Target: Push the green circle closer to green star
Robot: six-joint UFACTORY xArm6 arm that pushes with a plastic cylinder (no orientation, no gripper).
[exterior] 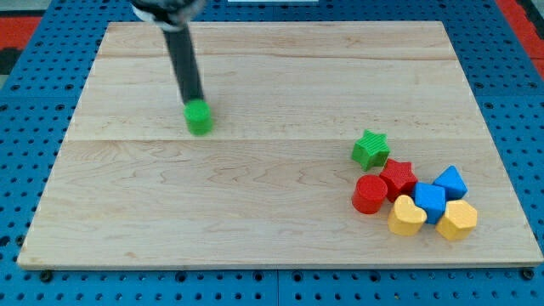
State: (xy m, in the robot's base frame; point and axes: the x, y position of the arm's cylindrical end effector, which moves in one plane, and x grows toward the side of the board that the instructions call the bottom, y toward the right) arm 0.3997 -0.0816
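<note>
The green circle [200,118] lies on the wooden board [170,212], left of centre in the upper half. My tip [195,101] sits right at the circle's top-left edge, touching or nearly touching it; the dark rod rises from there to the view's top. The green star [371,149] lies far to the right and slightly lower, at the top-left of a cluster of blocks.
Below and right of the star are a red star [398,178], a red circle [370,195], a yellow heart [406,217], two blue blocks [430,201] [451,181] and a yellow block [458,220]. Blue pegboard surrounds the board.
</note>
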